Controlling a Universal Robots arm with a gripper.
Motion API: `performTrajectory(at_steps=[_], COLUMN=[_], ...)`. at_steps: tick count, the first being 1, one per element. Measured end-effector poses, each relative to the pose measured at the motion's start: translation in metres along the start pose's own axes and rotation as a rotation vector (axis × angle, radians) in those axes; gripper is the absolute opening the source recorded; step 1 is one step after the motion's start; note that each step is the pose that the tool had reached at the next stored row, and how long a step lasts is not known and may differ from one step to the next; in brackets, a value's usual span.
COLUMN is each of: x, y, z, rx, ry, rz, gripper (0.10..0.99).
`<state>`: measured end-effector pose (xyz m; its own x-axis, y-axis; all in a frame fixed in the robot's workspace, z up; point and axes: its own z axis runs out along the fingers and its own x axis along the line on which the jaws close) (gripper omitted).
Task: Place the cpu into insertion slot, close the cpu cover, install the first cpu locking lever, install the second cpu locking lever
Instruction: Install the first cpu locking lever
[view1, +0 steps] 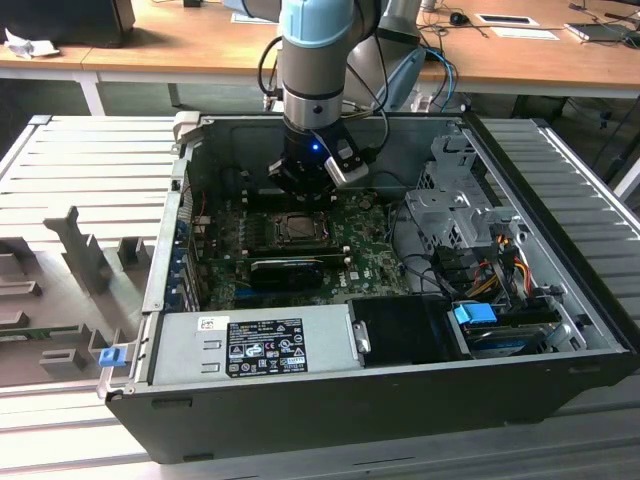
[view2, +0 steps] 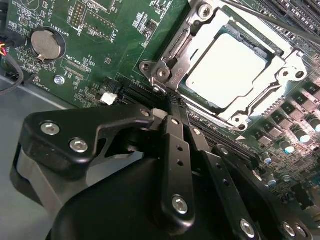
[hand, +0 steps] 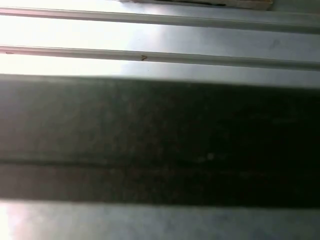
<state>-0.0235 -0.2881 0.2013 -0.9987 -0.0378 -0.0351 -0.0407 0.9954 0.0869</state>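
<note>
The cpu (view2: 227, 67), a pale silvery square, lies in the socket on the green motherboard (view2: 100, 45). The cpu cover (view2: 172, 57), a grey metal frame, lies down flat around it. A thin dark rod (view2: 260, 20) runs along one side of the socket. My gripper (view2: 172, 107) has its black fingers drawn together, shut, with the tips right at the socket's corner and nothing visibly held. In the exterior view, the gripper (view1: 300, 185) hangs inside the open computer case just behind the cpu (view1: 297, 228).
A black graphics card (view1: 287, 268) sits just in front of the socket. The power supply (view1: 250, 345) lies along the case front, and a drive cage (view1: 450, 200) with cables (view1: 490, 265) is on the exterior view's right. A coin battery (view2: 47, 44) is on the board.
</note>
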Motion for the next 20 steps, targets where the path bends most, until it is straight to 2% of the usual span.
performTrajectory(at_steps=[6,10,20], x=[-0.0002,-0.0008,-0.0006], y=[0.0,0.0015,-0.004], z=[-0.001,-0.0189,-0.0198], rx=[-0.006,-0.006,-0.006], ry=[-0.0004,0.0003,0.0003], rz=[0.0,0.0,0.0], gripper=[0.106,0.106,0.106])
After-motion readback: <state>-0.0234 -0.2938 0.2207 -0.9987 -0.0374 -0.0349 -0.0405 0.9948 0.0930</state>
